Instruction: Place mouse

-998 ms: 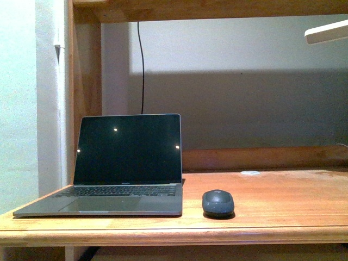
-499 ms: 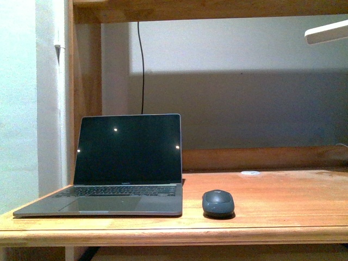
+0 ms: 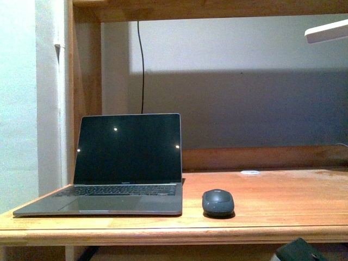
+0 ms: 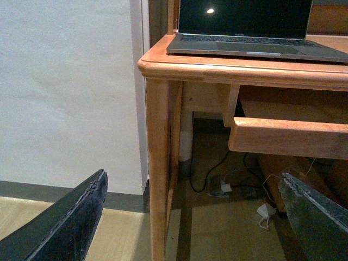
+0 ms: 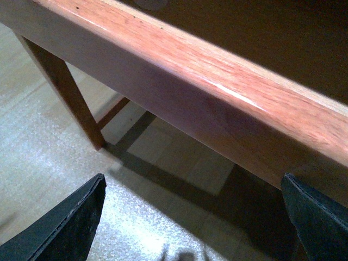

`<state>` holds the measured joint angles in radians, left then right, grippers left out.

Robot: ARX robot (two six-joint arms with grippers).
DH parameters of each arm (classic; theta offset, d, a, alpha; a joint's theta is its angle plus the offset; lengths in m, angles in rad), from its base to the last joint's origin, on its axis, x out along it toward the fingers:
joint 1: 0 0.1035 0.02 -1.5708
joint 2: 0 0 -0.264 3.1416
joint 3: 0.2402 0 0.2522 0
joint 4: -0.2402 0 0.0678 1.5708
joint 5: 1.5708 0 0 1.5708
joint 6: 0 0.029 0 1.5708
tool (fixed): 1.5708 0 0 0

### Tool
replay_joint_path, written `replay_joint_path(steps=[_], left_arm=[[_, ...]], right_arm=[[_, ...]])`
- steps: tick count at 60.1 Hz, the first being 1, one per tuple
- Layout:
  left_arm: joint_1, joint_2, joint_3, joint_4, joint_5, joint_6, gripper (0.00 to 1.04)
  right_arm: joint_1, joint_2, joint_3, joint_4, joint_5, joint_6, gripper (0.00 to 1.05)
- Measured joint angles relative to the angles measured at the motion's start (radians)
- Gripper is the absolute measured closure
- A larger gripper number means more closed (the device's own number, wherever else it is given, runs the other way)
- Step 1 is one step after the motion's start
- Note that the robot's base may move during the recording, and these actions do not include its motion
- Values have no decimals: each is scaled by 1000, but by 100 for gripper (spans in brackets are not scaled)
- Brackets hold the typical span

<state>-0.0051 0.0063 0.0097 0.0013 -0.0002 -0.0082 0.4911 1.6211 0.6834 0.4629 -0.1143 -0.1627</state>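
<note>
Mouse [image 3: 218,202] — small, dark grey, matte dome — sits on the bench [image 3: 283,196] just right of the open laptop [image 3: 122,166], nothing touching it. Left claw [image 4: 190,217] spread wide, empty, low beside the bench leg [image 4: 160,163]; right claw [image 5: 190,217] spread too, under the bench edge — floor only there.

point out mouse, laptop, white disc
mouse [image 3: 218,202], front view, top of its dome.
laptop [image 3: 128,148], front view, middle of the dark screen.
white disc [image 3: 250,172], front view, centre of its flat face.
</note>
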Motion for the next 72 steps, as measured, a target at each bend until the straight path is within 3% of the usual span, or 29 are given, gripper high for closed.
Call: replay_joint_path(steps=[20,36,54,63,72], left_arm=[[0,0,0,0,0,0,8],[0,0,0,0,0,0,8],[0,0,0,0,0,0,8],[0,0,0,0,0,0,8],[0,0,0,0,0,0,8]], right_arm=[[47,220,238,13,134,115,7],[40,127,195,28,115,168,7],[-11,-426,-221,43,98,162,7],[2,-813,-429,-121,122,172,7],[47,-1237,-541,-378,175,212,7]])
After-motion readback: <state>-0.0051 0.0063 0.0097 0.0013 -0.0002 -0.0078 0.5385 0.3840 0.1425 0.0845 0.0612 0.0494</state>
